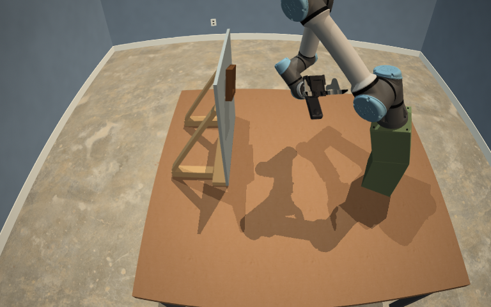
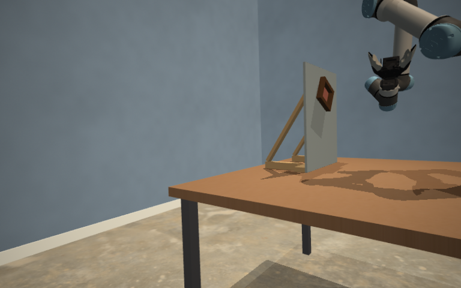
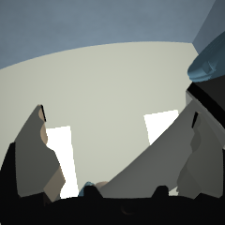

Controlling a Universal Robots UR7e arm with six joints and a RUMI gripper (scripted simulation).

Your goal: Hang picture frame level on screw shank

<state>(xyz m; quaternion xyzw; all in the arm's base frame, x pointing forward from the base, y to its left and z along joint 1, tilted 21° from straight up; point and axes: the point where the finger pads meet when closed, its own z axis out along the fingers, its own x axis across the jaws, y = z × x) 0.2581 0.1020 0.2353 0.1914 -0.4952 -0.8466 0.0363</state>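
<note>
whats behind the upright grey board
Behind the grey board, slanted wooden braces run down to wooden feet on the table. Its back face is turned away in the exterior view, so anything fixed there can't be seen.

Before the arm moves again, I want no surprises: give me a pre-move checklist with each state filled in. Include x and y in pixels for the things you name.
1. Hand (image 1: 345, 91) (image 2: 392, 49) (image 3: 120, 109) open, holding nothing: ok.
2. Hand clear of the picture frame (image 1: 230, 83) (image 2: 319, 90): ok, well apart.
3. Frame up against the upright board (image 1: 227, 112) (image 2: 321, 149), with no hand on it: ok.
4. Frame level: not ok, it tilts in the exterior view.
5. Frame seated on the shank, behind the screw's head: cannot tell, screw hidden.
</note>
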